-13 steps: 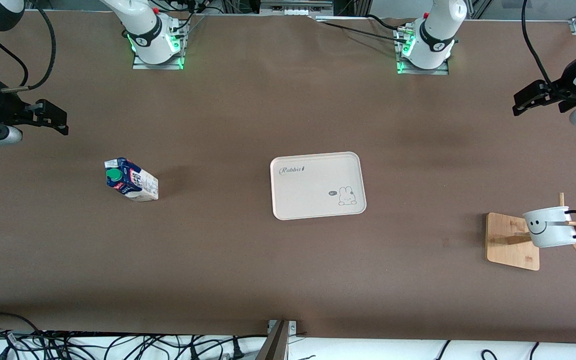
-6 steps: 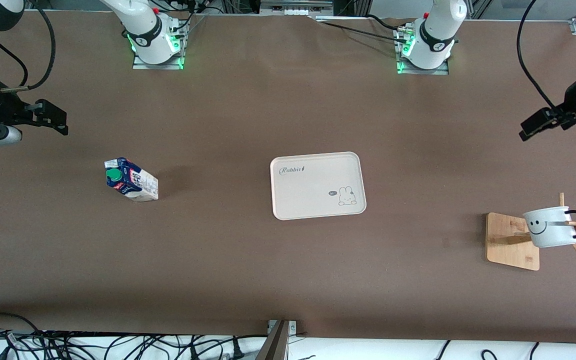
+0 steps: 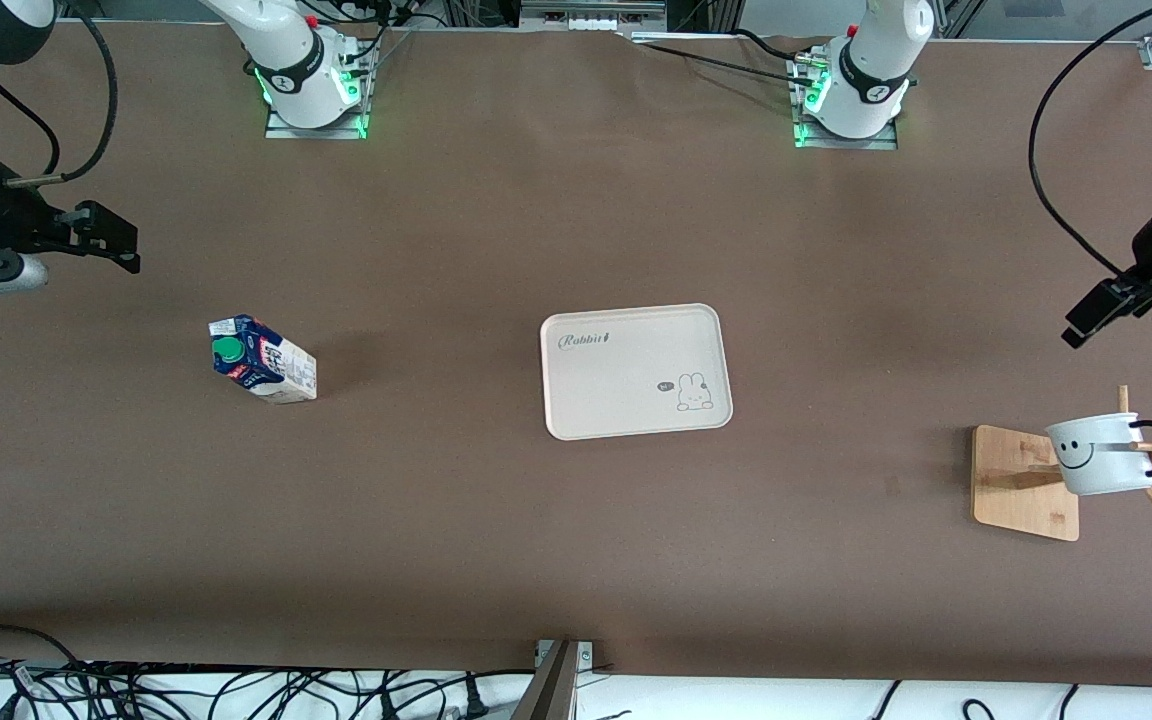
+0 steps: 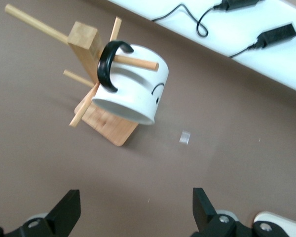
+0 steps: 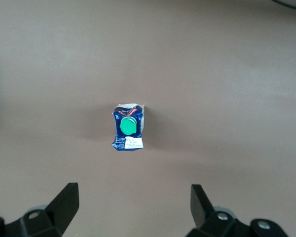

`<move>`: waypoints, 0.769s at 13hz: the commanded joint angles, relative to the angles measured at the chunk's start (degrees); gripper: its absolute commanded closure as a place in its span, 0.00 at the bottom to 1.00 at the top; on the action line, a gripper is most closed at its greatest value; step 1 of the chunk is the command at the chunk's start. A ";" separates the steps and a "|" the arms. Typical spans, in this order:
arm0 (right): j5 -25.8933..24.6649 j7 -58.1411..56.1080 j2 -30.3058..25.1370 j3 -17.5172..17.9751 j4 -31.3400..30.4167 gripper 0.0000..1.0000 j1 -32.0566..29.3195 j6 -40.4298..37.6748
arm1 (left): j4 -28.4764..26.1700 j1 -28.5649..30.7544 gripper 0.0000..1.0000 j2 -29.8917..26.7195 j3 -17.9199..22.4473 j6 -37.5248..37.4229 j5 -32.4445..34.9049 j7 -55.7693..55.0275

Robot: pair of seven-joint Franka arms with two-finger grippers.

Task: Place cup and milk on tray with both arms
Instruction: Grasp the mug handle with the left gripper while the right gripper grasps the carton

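Left gripper (image 3: 1086, 322) moved toward cup (image 3: 1101, 455); jaws apart, tray (image 3: 626, 420) edges clear.

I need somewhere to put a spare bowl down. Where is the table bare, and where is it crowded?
Bare brown table lies between the blue-and-white milk carton and the cream rectangular tray, and between that tray and the square wooden stand. It is crowded at the stand, where the white smiley mug hangs.

The left gripper (image 3: 1094, 318) hung open over bare table at the left arm's end, with the cup (image 3: 1099, 455) on its wooden stand (image 3: 1021, 485) nearer the camera than the spot below it. The right gripper (image 3: 108, 238) hung open at the right arm's end, near the upright milk (image 3: 264, 361). The tray (image 3: 636, 371) lay well apart from both, between them.
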 commanded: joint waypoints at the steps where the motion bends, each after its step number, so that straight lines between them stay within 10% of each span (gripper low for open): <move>1: -1.58 -0.88 3.39 0.09 0.37 0.00 2.36 -0.99 | -9.62 0.75 0.00 -2.29 -0.57 14.68 -1.57 -0.68; 5: -0.80 -0.97 8.22 0.00 -0.07 0.00 2.73 -1.81 | -12.20 1.71 0.00 3.23 -0.57 30.63 -4.12 -0.68; 10: 2.28 -0.09 10.70 -1.14 -8.84 0.00 1.67 10.76 | -10.62 1.63 0.31 10.71 -0.66 40.83 -9.83 -1.65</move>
